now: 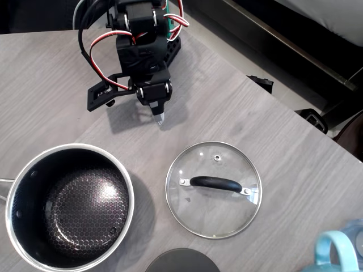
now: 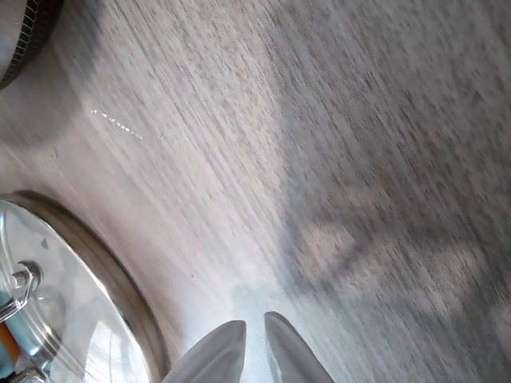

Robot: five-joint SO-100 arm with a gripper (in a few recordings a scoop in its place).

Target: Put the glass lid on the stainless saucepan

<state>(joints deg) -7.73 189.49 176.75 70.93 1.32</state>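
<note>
In the wrist view the gripper [image 2: 254, 329] shows two pale fingertips [image 2: 214, 351] at the bottom edge, pressed nearly together with only a thin slit between them and nothing pinched. Beneath them runs the grey wood-grain table [image 2: 335, 120], and the steel rim of the glass lid [image 2: 88, 263] curves in at lower left, just beside the fingertips but apart from them.

From overhead, the glass lid [image 1: 214, 189] lies flat on the table [image 1: 51, 85], handle up, with its black arched handle [image 1: 215, 183] across the middle and a small vent near its top edge. The stainless saucepan [image 1: 69, 212] sits just to its left, open, dark honeycomb interior showing. The gripper [image 1: 159, 118] hangs above bare table beyond both, well apart from the lid. A dark disc [image 1: 181, 262] and a light blue mug [image 1: 339, 254] sit at the bottom edge. No readable writing appears anywhere
</note>
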